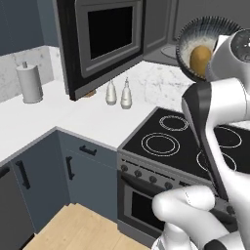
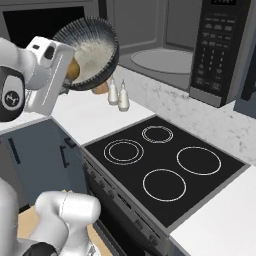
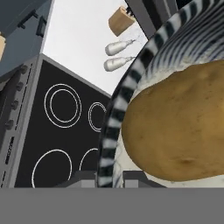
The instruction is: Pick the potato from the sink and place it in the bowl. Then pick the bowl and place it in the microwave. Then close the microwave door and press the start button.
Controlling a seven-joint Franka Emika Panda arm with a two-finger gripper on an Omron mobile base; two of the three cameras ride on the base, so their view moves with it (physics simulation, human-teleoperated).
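End effector (image 3: pixel 109 178) pinching bowl (image 1: pixel 197 34) rim, upper right of left base frame. Bowl tipped steeply; potato (image 1: pixel 200 58) inside could roll out over stove (image 2: pixel 165 165). Rim may clip microwave (image 2: pixel 220 50) opening.

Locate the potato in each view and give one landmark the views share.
Left base view: potato upper right, inside the tilted bowl.
Right base view: potato upper left, at the bowl's lower edge.
Hand view: potato large, right half.
Shared landmark: the two shakers.
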